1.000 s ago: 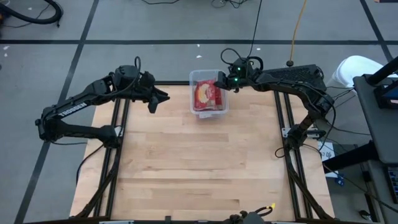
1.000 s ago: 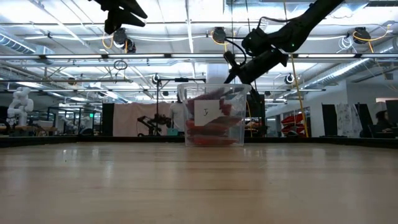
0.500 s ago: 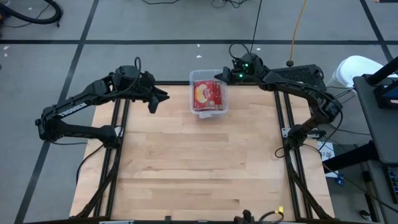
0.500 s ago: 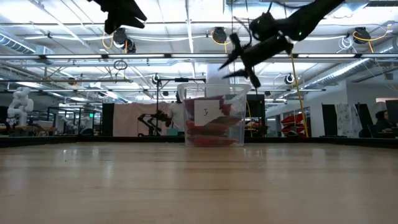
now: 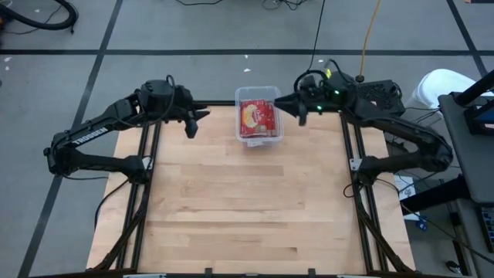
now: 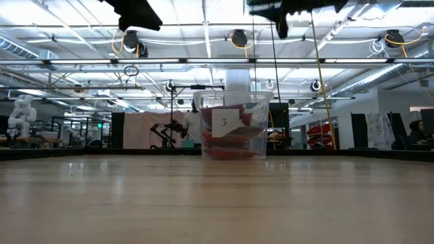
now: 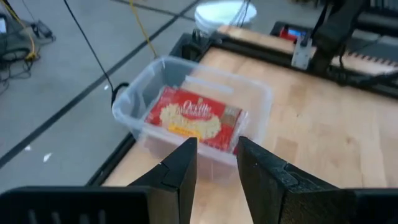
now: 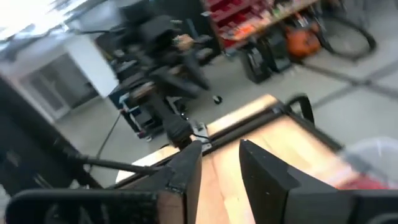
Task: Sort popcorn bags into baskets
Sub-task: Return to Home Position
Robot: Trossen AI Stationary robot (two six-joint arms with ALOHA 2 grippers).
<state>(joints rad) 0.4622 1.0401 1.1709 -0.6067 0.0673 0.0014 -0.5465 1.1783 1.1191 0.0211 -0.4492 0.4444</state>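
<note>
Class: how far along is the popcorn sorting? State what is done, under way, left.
Done: popcorn bags lie in the clear tub; none shows loose on the table. In hand: nothing; left gripper and right gripper hover open, empty, flanking the tub. Left: probably only parking the arms.

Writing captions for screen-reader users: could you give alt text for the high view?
A clear tub holding red popcorn bags sits at the wooden table's top edge, midway between two robot arms, whose left pincer and right pincer hover on either side of it.
</note>
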